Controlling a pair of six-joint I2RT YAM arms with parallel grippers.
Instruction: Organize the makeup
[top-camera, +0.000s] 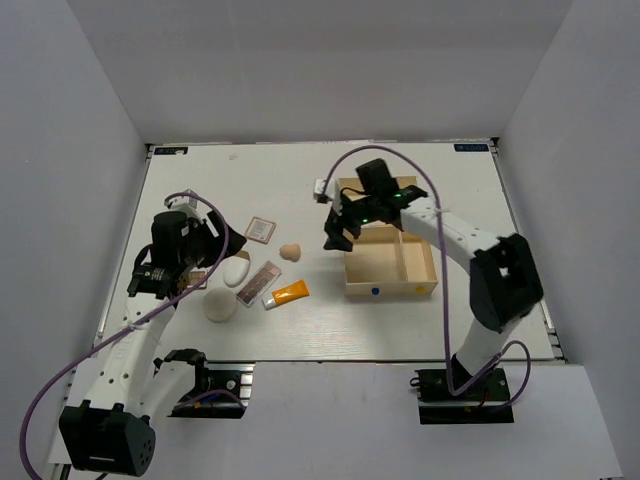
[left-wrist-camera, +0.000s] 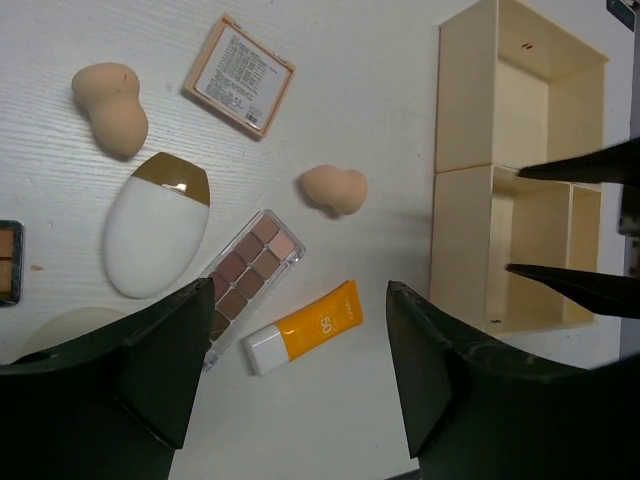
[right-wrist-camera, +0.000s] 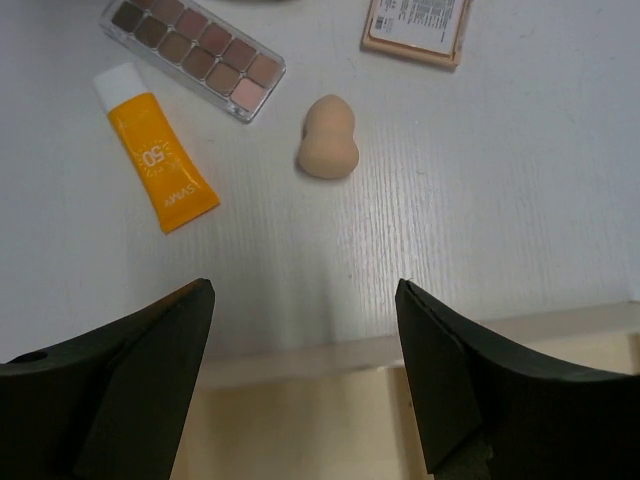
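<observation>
- Left wrist view: the left gripper (left-wrist-camera: 300, 298) hangs above the table with its matte black jaws spread wide and nothing between them.
- On the matte white table (left-wrist-camera: 380, 80) lie a soft peach gourd-shaped sponge (left-wrist-camera: 335, 189) and a second peach sponge (left-wrist-camera: 110, 108) further left.
- Between the two sponges lies a flat pink square compact (left-wrist-camera: 238, 76), printed label up.
- Below them lies a smooth white egg-shaped piece with a glossy gold-brown cap (left-wrist-camera: 155, 228).
- Just beside the egg-shaped piece is a long clear-plastic palette of brown and pink pans (left-wrist-camera: 247, 273).
- Near the palette lies a glossy orange tube with a white cap (left-wrist-camera: 305, 328).
- A round cream puff (left-wrist-camera: 60, 328) shows partly behind the left finger.
- A small dark-framed pan of tan powder (left-wrist-camera: 8, 262) is cut off by the picture's edge.
- At the right is a cream three-compartment tray (left-wrist-camera: 460, 100) with thin straight walls. It has one long bay and two smaller ones.
- Right wrist view: the right gripper (right-wrist-camera: 302, 300) hovers over the tray's near wall, its jaws wide apart and holding nothing.
- Beyond the wall, on the table, lie one sponge, the orange tube, the palette and the square compact, each apart from the others.
- Top view: the makeup lies on the table left of the tray.
- The left arm covers the second sponge.
- The right arm crosses the tray's long bay.
</observation>
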